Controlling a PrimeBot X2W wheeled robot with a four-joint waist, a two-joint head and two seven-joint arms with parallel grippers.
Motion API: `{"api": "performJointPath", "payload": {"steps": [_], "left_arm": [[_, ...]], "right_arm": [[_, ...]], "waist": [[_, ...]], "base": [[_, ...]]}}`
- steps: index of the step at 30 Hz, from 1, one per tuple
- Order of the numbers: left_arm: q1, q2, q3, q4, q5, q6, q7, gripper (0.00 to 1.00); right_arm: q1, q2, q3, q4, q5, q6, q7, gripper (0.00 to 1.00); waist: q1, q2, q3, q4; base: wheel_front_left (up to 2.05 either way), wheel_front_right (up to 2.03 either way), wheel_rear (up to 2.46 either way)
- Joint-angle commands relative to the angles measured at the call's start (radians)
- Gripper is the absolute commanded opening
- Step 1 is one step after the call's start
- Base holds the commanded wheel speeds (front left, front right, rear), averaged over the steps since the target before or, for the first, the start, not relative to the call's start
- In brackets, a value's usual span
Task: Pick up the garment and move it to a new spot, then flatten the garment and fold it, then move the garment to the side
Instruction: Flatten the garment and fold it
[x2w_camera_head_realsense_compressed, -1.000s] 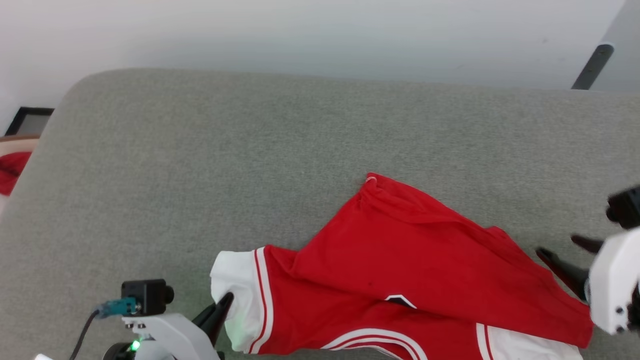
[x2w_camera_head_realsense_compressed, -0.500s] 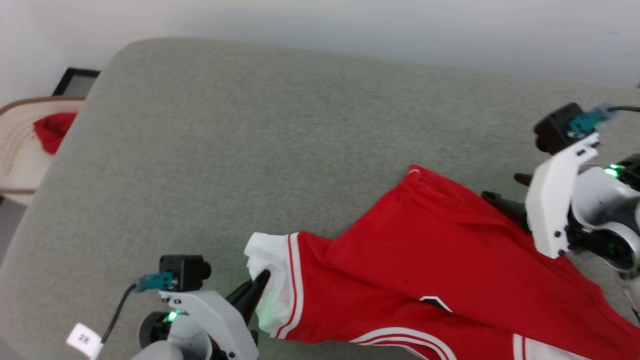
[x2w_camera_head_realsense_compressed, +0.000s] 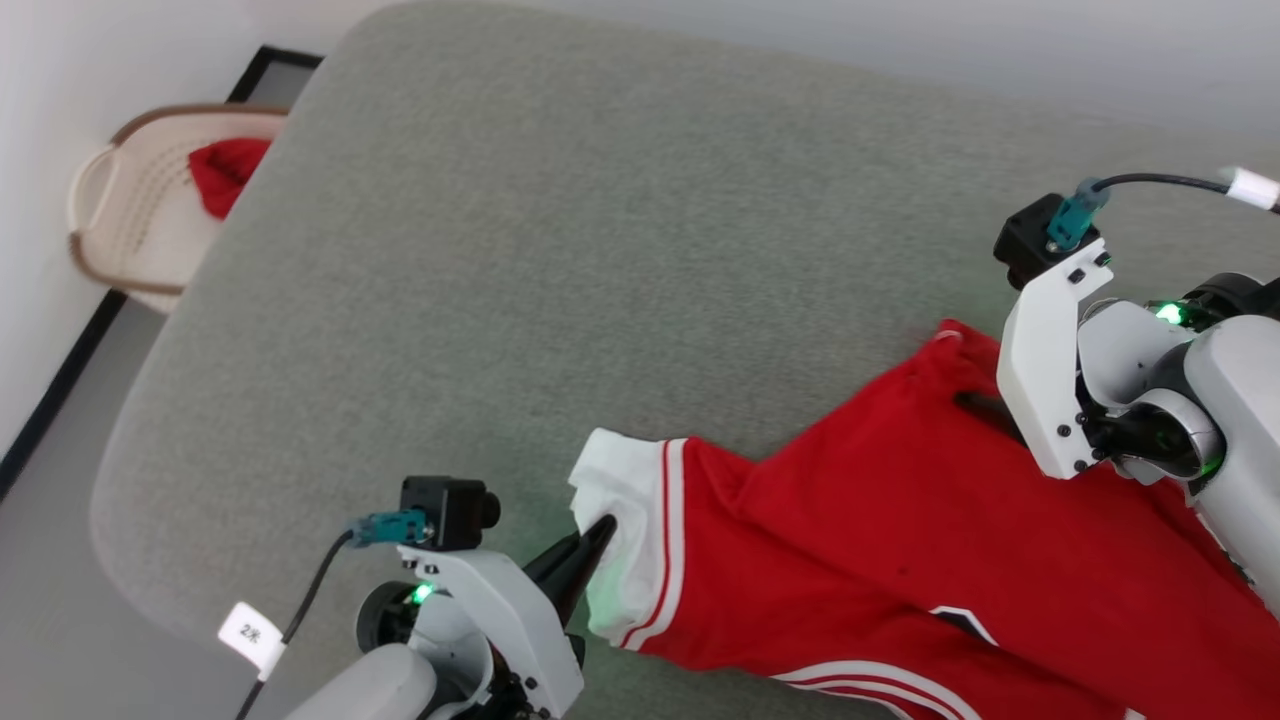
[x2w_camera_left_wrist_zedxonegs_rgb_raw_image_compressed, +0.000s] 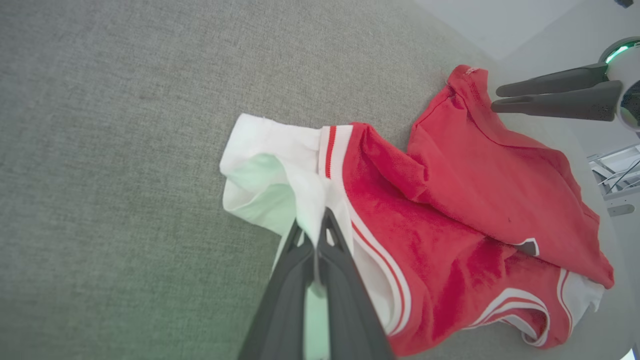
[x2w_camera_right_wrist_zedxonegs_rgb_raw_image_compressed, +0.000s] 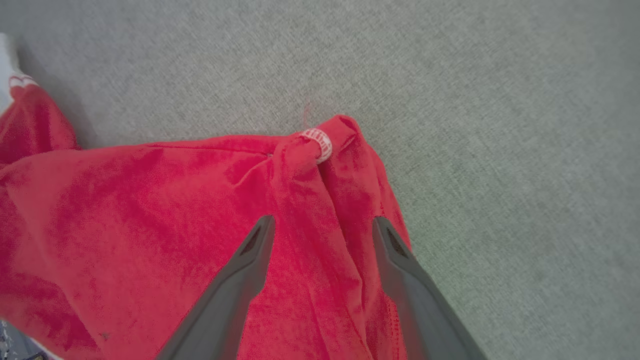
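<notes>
The garment (x2w_camera_head_realsense_compressed: 880, 520), red with a white sleeve panel and red-and-white stripe trim, lies crumpled on the grey padded surface (x2w_camera_head_realsense_compressed: 600, 250). My left gripper (x2w_camera_head_realsense_compressed: 598, 530) is shut on the white sleeve at the garment's left end, and the left wrist view shows white cloth pinched between its fingertips (x2w_camera_left_wrist_zedxonegs_rgb_raw_image_compressed: 316, 227). My right gripper (x2w_camera_right_wrist_zedxonegs_rgb_raw_image_compressed: 322, 222) stands open over the garment's far red corner, one finger on each side of a fold, just short of a small white tag (x2w_camera_right_wrist_zedxonegs_rgb_raw_image_compressed: 317, 140). In the head view its dark fingers (x2w_camera_head_realsense_compressed: 975, 405) are mostly hidden behind the white wrist mount.
A beige laundry basket (x2w_camera_head_realsense_compressed: 120, 230) with red cloth (x2w_camera_head_realsense_compressed: 225, 170) in it stands on the floor beyond the surface's left edge. Bare grey padding stretches to the left of the garment and beyond it. A pale wall runs along the far side.
The head camera has swung, shifting the whole picture. My right gripper has come in from the right edge to over the garment's far corner. The left gripper keeps its hold on the sleeve.
</notes>
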Motion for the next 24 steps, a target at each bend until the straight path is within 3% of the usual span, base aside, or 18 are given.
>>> {"api": "performJointPath", "payload": {"steps": [1, 9, 10, 11, 24], "left_arm": [[-0.016, -0.012, -0.005, 0.013, 0.006, -0.014, -0.003, 0.0], [-0.037, -0.042, -0.015, 0.072, 0.005, -0.053, -0.014, 0.0], [-0.039, -0.046, -0.015, 0.077, 0.005, -0.057, -0.016, 0.0], [-0.041, -0.048, -0.016, 0.084, 0.004, -0.059, -0.016, 0.0], [-0.052, -0.022, -0.003, 0.122, -0.009, -0.07, -0.007, 0.0]], "right_arm": [[-0.023, 0.001, 0.031, 0.026, 0.013, 0.0, -0.009, 1.0], [-0.06, 0.011, 0.146, 0.157, 0.051, 0.0, -0.035, 1.0], [-0.061, 0.014, 0.162, 0.171, 0.054, 0.0, -0.038, 0.42], [-0.064, 0.016, 0.173, 0.182, 0.059, 0.0, -0.044, 0.0], [-0.159, 0.024, 0.201, 0.275, 0.108, 0.0, -0.122, 0.0]], "waist": [[0.0, 0.0, 0.027, 0.039], [0.0, 0.0, 0.042, 0.07], [0.0, 0.0, 0.042, 0.071], [0.0, 0.0, 0.042, 0.072], [0.0, 0.0, 0.004, 0.03]], "base": [[0.0, 0.0, 0.0], [0.0, 0.0, 0.0], [0.0, 0.0, 0.0], [0.0, 0.0, 0.0], [0.0, 0.0, 0.0]]}}
